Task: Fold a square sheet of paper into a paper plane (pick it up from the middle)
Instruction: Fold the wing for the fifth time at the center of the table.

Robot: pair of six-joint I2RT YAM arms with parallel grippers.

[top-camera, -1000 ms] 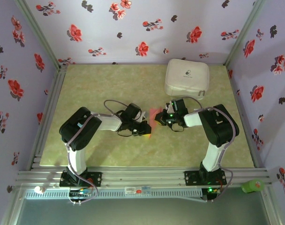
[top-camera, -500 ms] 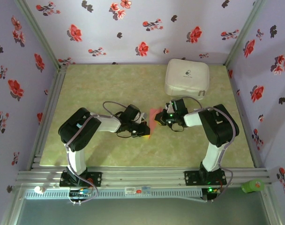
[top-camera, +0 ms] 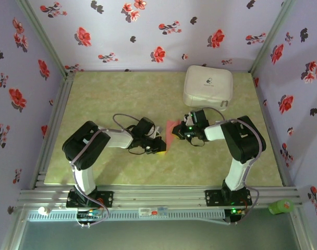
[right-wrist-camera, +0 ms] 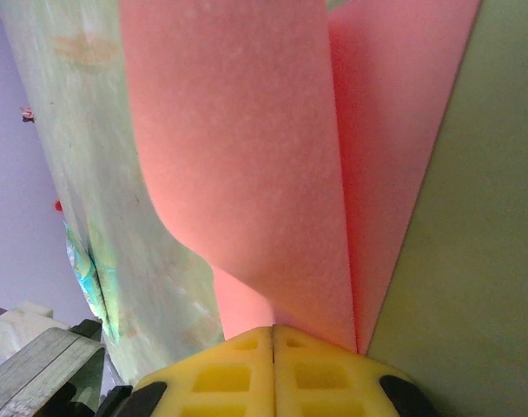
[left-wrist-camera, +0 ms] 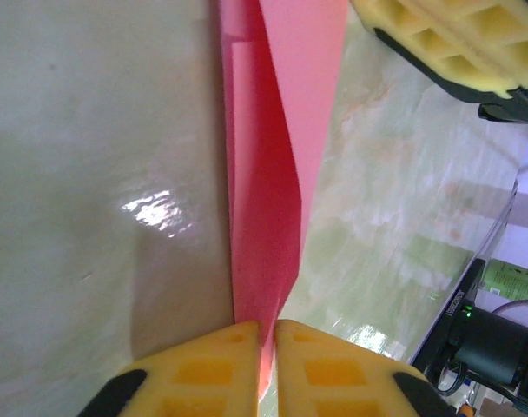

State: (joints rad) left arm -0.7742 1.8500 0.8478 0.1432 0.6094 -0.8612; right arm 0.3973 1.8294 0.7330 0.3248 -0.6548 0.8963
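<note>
Flowered walls (top-camera: 148,31) close in a green marbled table (top-camera: 106,99), with a white case (top-camera: 208,86) at its far right, well apart from the work. Both arms reach inward and meet near the table's middle, both bent in much the same way.

Between them is the paper (top-camera: 171,133), a small salmon strip from above, just off or on the table; which one cannot be told. It is already doubled. In the right wrist view the paper (right-wrist-camera: 247,156) shows two layers, one bowing outward and one flatter, which run together into the pads. In the left wrist view the paper (left-wrist-camera: 273,174) is a narrow folded band with a lighter flap over a darker one.

The left gripper (left-wrist-camera: 266,347) is still slightly open around one end of the band. The right gripper (right-wrist-camera: 273,343) is clamped on the opposite end, its jaws meeting with only the paper between them.

This looks like a fold being set, somewhere mid-task, with no dart shape yet. To do it well:
- Hold both pinches on the same crease line, so the layers do not skew.
- Draw the ends apart only until the bowed layer flattens; thin paper would likely tear under more.
- Avoid twisting either wrist.
- Press the crease against the table before letting go, and release one end at a time.
</note>
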